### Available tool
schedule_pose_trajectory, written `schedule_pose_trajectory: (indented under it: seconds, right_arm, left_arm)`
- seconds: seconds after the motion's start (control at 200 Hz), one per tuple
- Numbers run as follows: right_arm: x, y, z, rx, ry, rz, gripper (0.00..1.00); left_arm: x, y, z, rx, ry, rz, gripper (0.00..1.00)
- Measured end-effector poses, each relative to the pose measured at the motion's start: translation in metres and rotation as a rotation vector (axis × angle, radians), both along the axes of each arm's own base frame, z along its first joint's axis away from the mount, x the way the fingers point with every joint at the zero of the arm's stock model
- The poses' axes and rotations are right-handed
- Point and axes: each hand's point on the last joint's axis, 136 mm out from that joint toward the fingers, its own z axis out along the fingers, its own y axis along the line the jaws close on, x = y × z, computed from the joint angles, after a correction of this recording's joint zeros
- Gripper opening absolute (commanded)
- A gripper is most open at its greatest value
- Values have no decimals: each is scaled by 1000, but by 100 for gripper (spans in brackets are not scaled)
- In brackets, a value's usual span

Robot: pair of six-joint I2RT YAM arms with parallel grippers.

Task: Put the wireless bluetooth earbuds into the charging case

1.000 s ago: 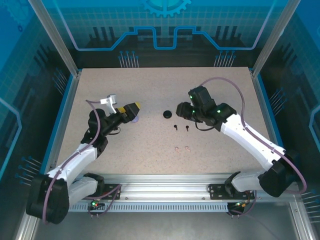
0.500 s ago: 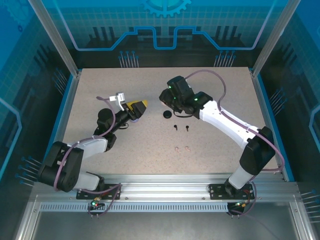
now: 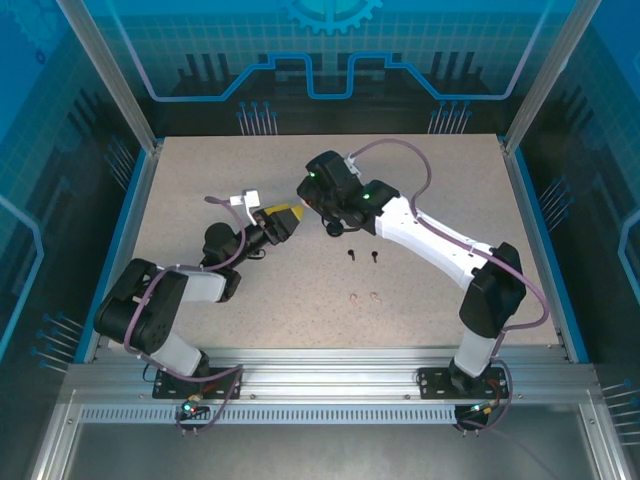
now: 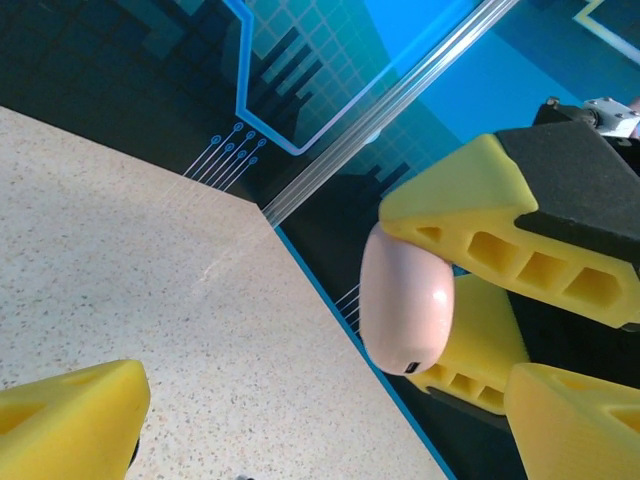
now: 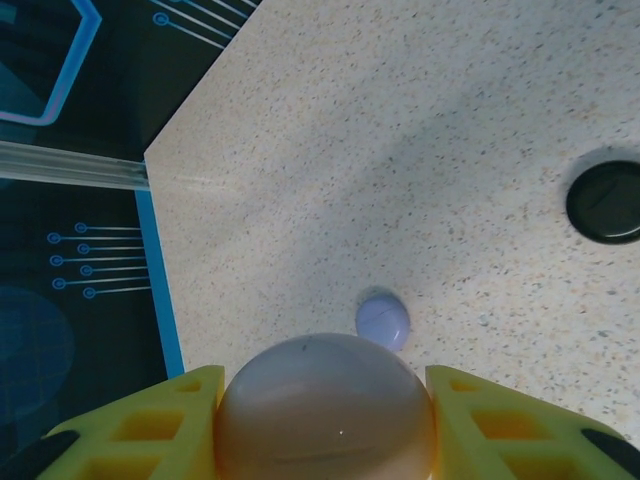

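My right gripper (image 5: 325, 415) is shut on a round pale pink charging case (image 5: 325, 405), a yellow finger on each side. In the top view it (image 3: 306, 208) reaches left to meet my left gripper (image 3: 283, 222) above the table. The left wrist view has the pink case (image 4: 405, 300) pinched in the right gripper's fingers (image 4: 470, 190), just ahead of my left gripper (image 4: 320, 425), whose jaws stand wide open. Two black earbuds (image 3: 352, 253) and two pale pink earbuds (image 3: 353, 296) lie on the table to the right.
A lilac case (image 5: 383, 320) lies shut on the table below the right gripper. A black case (image 3: 335, 229) sits beside the black earbuds, also at the right edge of the right wrist view (image 5: 605, 203). The blue table border (image 5: 165, 300) runs nearby.
The right arm swung left across the table with the pink case, up to the left gripper. The left gripper shifted right toward it.
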Motion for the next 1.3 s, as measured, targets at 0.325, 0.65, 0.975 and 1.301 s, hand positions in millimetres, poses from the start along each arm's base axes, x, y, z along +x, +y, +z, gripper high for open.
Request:
schedule_pose_trajectory:
  seconds: [0.325, 0.65, 0.975, 1.301]
  right_arm:
    - [-4, 13, 4, 9, -3, 16, 37]
    - [-7, 20, -3, 2, 8, 25, 37]
    - [-6, 20, -3, 1, 6, 19, 36]
    - [-6, 20, -3, 2, 5, 20, 36]
  left_arm:
    - [-2, -1, 3, -2, -13, -11, 79]
    - [-2, -1, 5, -5, -20, -11, 64]
    - [-2, -2, 7, -6, -27, -17, 57]
    - [-4, -9, 11, -10, -39, -33, 54]
